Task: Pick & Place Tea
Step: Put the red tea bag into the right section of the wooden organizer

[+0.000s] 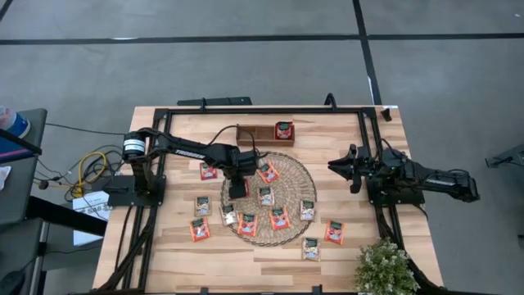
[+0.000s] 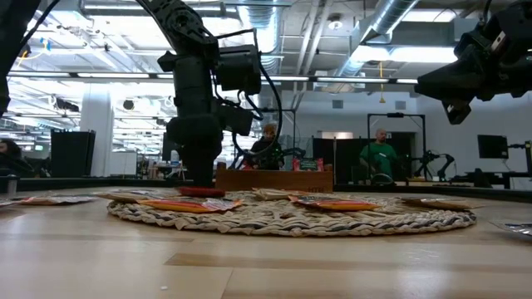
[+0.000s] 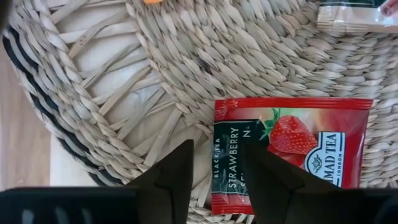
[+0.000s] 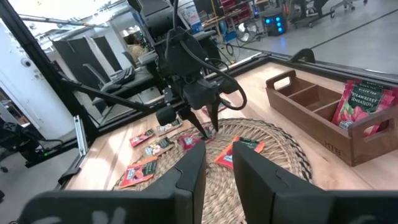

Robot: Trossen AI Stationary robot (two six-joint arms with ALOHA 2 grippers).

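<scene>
Several tea sachets lie flat on the round woven mat [image 1: 282,201] and on the wooden table around it, such as a pale one [image 1: 265,195] and an orange one [image 1: 199,229]. My left gripper [image 3: 217,155] points down low over the mat's left part, open. Its fingers stand on either side of one edge of a red strawberry sachet [image 3: 292,155] that lies flat on the mat. My right gripper [image 4: 219,158] waits open and level at the table's right side [image 1: 334,166], holding nothing. My left gripper comes from above, pointing down. One finger [image 3: 261,174] is over the red sachet's edge strip [image 3: 227,162], the other [image 3: 177,171] over the bare mat beside it. Whether either finger touches the sachet I cannot tell. The sachet lies flat on the mat.
A brown wooden compartment tray [image 1: 254,133] stands at the far side of the mat with a red sachet [image 1: 283,129] upright in one compartment. A small potted plant [image 1: 385,266] sits at the near right corner. A black frame [image 1: 262,110] runs round the table.
</scene>
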